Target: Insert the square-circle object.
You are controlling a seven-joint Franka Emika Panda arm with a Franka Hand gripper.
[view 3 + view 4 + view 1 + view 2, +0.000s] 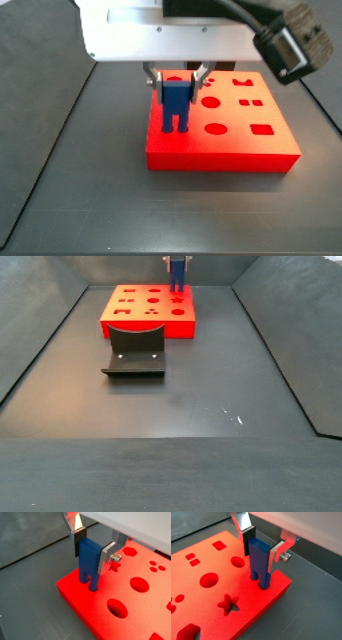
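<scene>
The end effector (90,548) clamps the rigid, light-looking square-circle object (89,564) near its top; prongs below meet the red block (127,609).

The gripper (175,78) stands over the red block (227,135) clamping the upright square-circle object (174,106), the fixture (135,354) just beside the block, the desk (174,406) otherwise open.

Both wrist views look down close past the gripper (92,551) from opposite sides. Both side views share the red block (254,145): one near and steep, one far.
</scene>
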